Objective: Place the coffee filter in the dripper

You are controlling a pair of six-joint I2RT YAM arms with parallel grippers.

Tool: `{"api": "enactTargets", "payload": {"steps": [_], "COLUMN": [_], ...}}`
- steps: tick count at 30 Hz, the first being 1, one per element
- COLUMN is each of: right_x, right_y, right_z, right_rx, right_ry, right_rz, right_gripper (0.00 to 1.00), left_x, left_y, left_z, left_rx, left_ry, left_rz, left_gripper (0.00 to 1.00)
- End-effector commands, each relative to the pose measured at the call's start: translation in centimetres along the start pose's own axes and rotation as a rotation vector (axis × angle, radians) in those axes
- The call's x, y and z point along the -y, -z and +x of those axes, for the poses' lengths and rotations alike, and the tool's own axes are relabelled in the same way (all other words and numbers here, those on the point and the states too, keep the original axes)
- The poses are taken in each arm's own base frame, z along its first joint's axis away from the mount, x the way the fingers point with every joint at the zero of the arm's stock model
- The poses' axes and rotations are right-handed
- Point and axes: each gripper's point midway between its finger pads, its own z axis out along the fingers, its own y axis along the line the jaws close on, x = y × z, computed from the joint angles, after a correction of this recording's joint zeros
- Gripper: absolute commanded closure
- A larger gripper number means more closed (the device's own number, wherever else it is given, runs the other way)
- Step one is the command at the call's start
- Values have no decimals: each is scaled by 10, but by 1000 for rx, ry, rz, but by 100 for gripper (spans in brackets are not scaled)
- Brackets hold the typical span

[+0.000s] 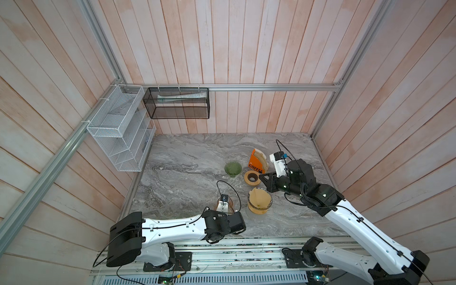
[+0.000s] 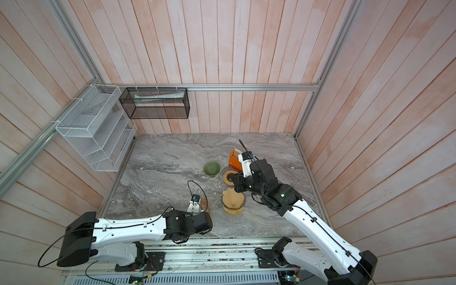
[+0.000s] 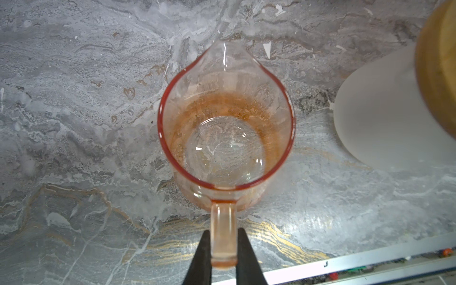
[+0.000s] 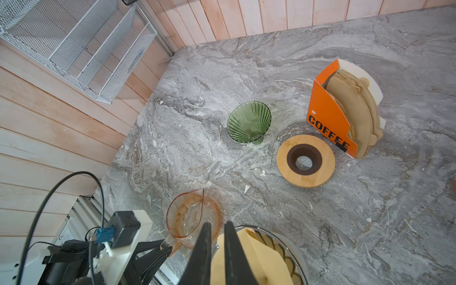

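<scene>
Coffee filter, one loose tan cone, sits in the dripper on the bench, toward the front and right of centre. The right wrist view cuts off its lower part.

The right claw has its fingers drawn almost together, with a thin gap and nothing between them. In the right wrist view they cross in front of the filter's edge.

The left claw is clenched on the handle of the one pink glass pitcher, which the left wrist camera mostly hides in both top views.

Two blurred shapes at the edge of the left wrist view, one pale and one wooden, are hard to make out.

One orange box holds a stack of filters, packed too tightly to count. One green glass cone and one wooden ring stand near it.

Two racks hang on the walls: a white wire rack and a black mesh basket.
</scene>
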Motion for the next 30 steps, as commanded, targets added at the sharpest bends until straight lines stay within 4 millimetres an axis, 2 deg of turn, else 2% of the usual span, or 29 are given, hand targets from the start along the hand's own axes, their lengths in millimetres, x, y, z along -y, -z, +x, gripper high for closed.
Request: {"api": "enactTargets", "payload": {"steps": [1,11,17,23,30], "right_x": [-3,-5,-6,-7,-9], "right_y": [1,0,-1,-1,-2], "right_z": [-5,-6,-6,-8,-9], "right_rx": [17,17,14,15,15], "right_ry": [-4,-2,-2,1,2], "right_rz": [1,-3,-5,-9,-15], "right_gripper": [86,86,86,86,86], "left_x": [-6,-9,-11,-13,-21], "left_y": [6,1,-5,-7,-8], "left_z": [-6,5,12,16,23], "left_rx": [39,19,4,-8,-28], "left_ry": [42,56,51,57,73], "left_rz": [-15,-9,-16,-24,-45], "left_gripper": [97,87,85,70,68]}}
